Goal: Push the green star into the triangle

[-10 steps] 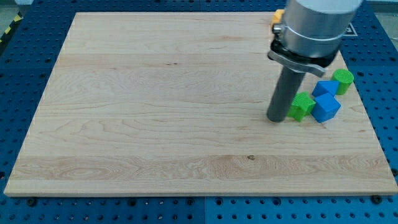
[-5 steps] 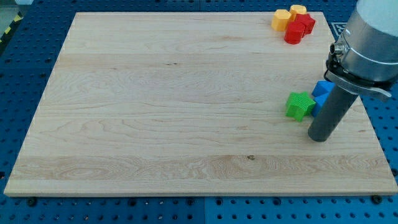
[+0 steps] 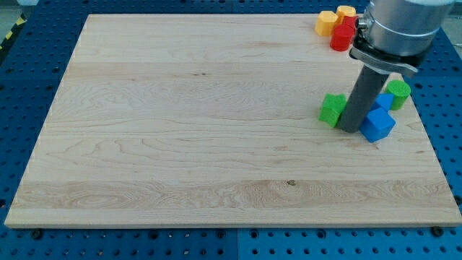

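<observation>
The green star-shaped block (image 3: 333, 108) sits on the pale wooden counter (image 3: 180, 130) toward the view's right, touching or just beside my tip (image 3: 350, 128), which stands between it and the blue blocks (image 3: 377, 123); there is no claw on this rod, so no open or closed state can be told. I cannot make out which block is the triangle, so I judge the push unfinished. The counter rests on a blue perforated base (image 3: 29, 65), with a green cylinder-like block (image 3: 398, 93) near the right edge and yellow and red blocks (image 3: 336, 24) clustered at the top right.
</observation>
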Available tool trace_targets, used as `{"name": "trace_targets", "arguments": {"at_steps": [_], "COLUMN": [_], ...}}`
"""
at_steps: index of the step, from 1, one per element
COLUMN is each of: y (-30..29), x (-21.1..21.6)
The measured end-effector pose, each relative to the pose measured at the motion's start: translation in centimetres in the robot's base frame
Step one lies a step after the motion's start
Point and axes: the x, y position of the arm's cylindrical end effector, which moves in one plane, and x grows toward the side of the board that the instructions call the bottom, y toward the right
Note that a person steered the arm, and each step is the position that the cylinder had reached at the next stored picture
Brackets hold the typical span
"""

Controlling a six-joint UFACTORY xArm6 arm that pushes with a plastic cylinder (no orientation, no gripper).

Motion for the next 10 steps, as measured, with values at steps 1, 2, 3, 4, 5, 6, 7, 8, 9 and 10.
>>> {"name": "trace_targets", "arguments": {"at_steps": [1, 2, 3, 4, 5, 6, 7, 8, 9, 10], "y": [-0.3, -1.1, -1.9, -6.5, -12.2, -12.6, -10.1, -6.3, -3.6, -2.2], "x": [-1.5, -3.8, -3.2, -1.9, -4.4, -5.7, -6.3, -6.7, -6.7, -6.7]}}
